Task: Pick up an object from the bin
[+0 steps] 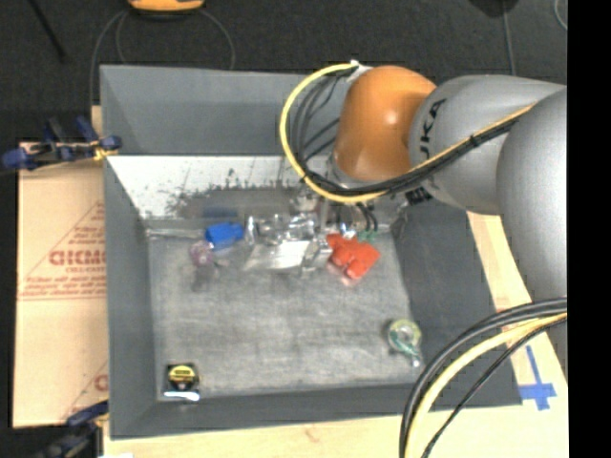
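Grey metal walls of the bin [134, 284] close round a floor that is mostly bare, and what it holds I take from its left side across. In the near left corner lies a small yellow and black tape measure [180, 377], alone and well apart from the rest. Along the foot of the far wall runs a short row: a small purplish thing [200, 252], just beside it a blue piece [222, 234], then a clutter of clear, silvery bits [284, 246] lying against each other. My fingers [336, 227] hang low at the right end of that row, close to the far wall, under my orange cover [377, 127], which hides most of them; I cannot tell whether they are open or closed, and I see nothing held between them. Just beside them, to the right, sits a red blocky thing [351, 259], touching or nearly touching the silvery clutter. Towards the near right corner lies a pale green, glassy ring-like piece [405, 338], by itself.

I judge this to be the approach, with the pick not yet made. The red thing looks the likeliest candidate, as it lies nearest. The next move calls for a clean straddle of it, clear of the silvery bits and the wall, then a firm close and a straight lift.
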